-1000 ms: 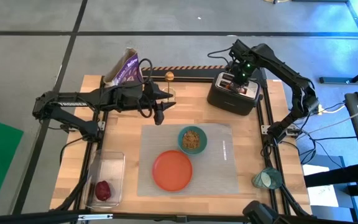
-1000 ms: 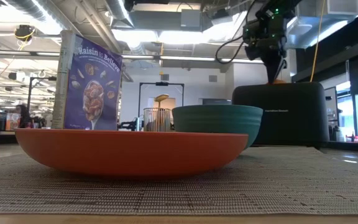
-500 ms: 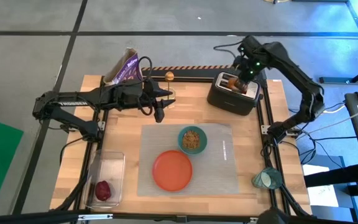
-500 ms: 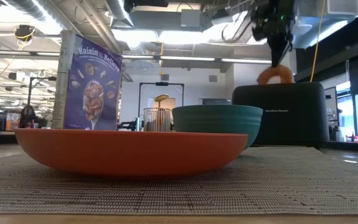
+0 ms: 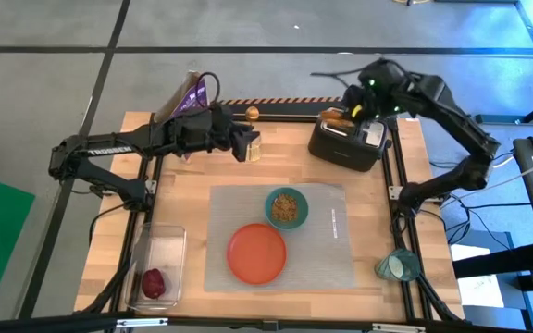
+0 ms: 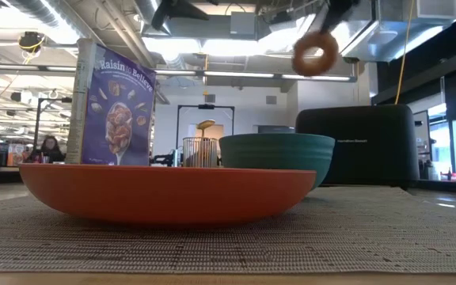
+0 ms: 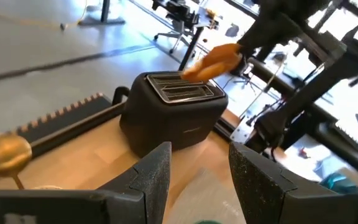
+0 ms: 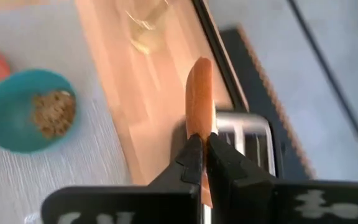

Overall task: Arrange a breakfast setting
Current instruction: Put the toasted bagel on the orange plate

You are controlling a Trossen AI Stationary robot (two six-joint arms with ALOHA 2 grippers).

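Observation:
My right gripper (image 8: 201, 152) is shut on a brown bagel (image 6: 316, 52), held in the air above the black toaster (image 5: 345, 139). The bagel also shows in the high view (image 5: 339, 117). My left gripper (image 5: 241, 144) is open and empty at the far left-centre of the table, beside a glass holding the gold spoon (image 5: 251, 113). The orange plate (image 5: 255, 252) and the teal bowl (image 5: 286, 207) of cereal rest on the grey placemat (image 5: 331, 240). The teal cup (image 5: 398, 266) stands at the near right. The dark red fruit (image 5: 154, 282) lies in the clear tub (image 5: 160, 250). My right gripper pinches the bagel's rim (image 8: 199, 127) between its two fingers. The fingers come from above, slanting down. The bagel stands on edge below the fingers, lifted clear of the toaster's slots (image 8: 253, 134).
A purple cereal box (image 5: 185, 100) stands at the far left corner. The toaster fills the far right corner. Bare wood lies left of the placemat and between it and the far edge.
My right gripper has risen and gone a little toward the table's left, drawing the bagel out of the toaster's slot and well clear above it. My left gripper has gone toward the far edge, closer to the glass with the spoon.

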